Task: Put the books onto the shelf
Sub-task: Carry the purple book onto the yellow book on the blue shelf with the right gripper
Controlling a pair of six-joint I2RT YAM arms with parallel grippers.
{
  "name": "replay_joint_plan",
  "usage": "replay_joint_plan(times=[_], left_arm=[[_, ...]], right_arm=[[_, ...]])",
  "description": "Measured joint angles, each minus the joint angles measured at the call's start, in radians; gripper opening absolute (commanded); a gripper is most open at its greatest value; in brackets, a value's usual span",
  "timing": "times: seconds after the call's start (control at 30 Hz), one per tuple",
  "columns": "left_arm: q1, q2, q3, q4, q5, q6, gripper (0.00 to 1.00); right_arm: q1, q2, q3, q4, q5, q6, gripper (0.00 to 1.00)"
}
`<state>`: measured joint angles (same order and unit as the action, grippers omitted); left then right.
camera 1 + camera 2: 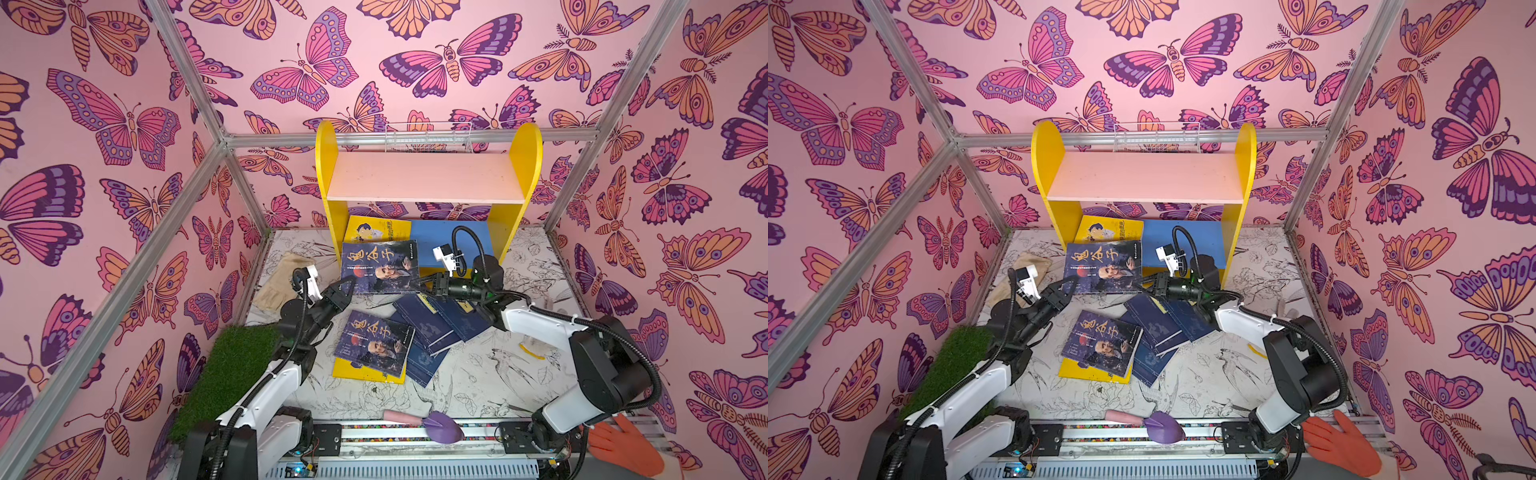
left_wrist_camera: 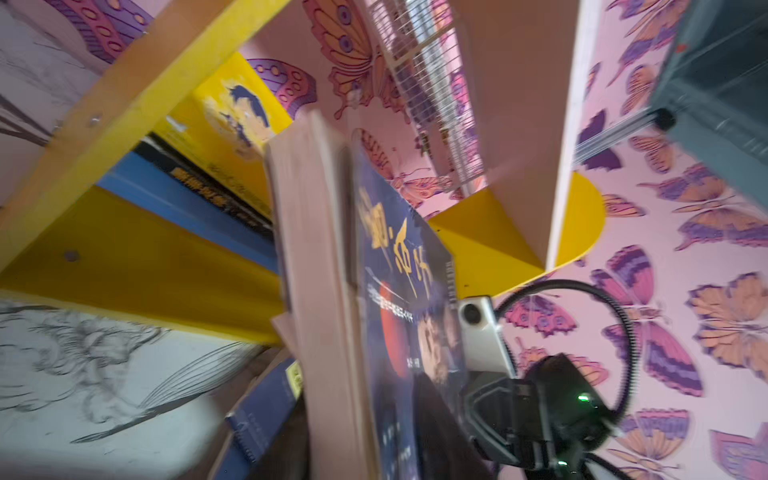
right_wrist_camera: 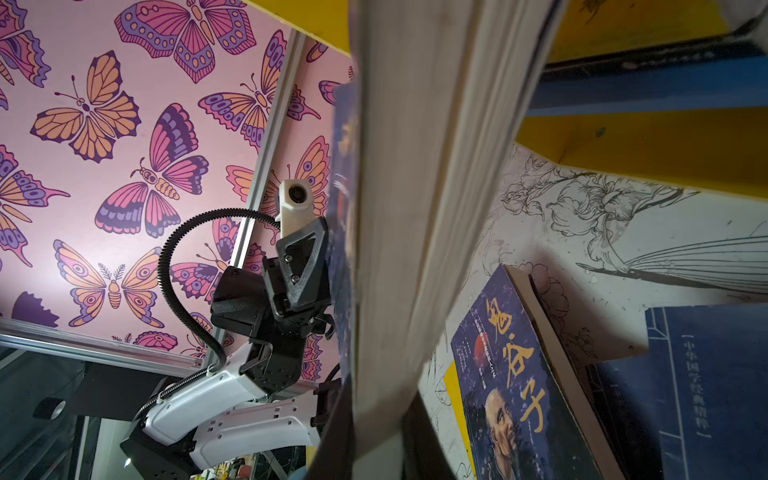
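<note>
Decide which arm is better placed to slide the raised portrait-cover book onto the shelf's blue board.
Probably right: the right tool meets the raised portrait-cover book before the bare blue board; the left tool sits at the opposite corner, facing the yellow book.

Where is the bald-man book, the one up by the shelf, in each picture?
In a top view: the portrait book is mid-picture, just in front of the shelf.
In a top view: same spot, slightly further left.
Left wrist view: close up and edge-on, pages beside the dark cover.
Right wrist view: edge-on too, mostly pale pages.
Shared landmark: the shelf's blue lower board.
</note>
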<state>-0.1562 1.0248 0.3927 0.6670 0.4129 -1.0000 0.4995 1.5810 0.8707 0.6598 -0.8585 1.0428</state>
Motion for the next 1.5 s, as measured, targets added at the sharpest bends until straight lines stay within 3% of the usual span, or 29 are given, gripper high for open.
replay_joint_plan(times=[0.1, 0.33, 0.53, 1.2, 1.5], left_arm=[[0.004, -0.033, 0.006, -0.167, -0.077, 0.002, 0.67], [0.029, -0.051, 0.049, -0.537, -0.236, 0.013, 0.68], [0.033, 0.012, 0.05, -0.71, -0.274, 0.042, 0.68], [0.033, 0.055, 0.05, -0.753, -0.274, 0.083, 0.68], [0.033, 0.055, 0.05, -0.753, -0.271, 0.084, 0.69]], right_arm=[[-0.004, -0.001, 0.0, -0.013, 0.032, 0.0, 0.0], [-0.037, 0.006, 0.09, -0.145, 0.092, -0.038, 0.0], [-0.041, 0.1, 0.288, -0.167, 0.15, -0.083, 0.0], [-0.041, 0.35, 0.545, -0.277, 0.35, -0.128, 0.0], [-0.034, 0.393, 0.581, -0.278, 0.344, -0.095, 0.0]])
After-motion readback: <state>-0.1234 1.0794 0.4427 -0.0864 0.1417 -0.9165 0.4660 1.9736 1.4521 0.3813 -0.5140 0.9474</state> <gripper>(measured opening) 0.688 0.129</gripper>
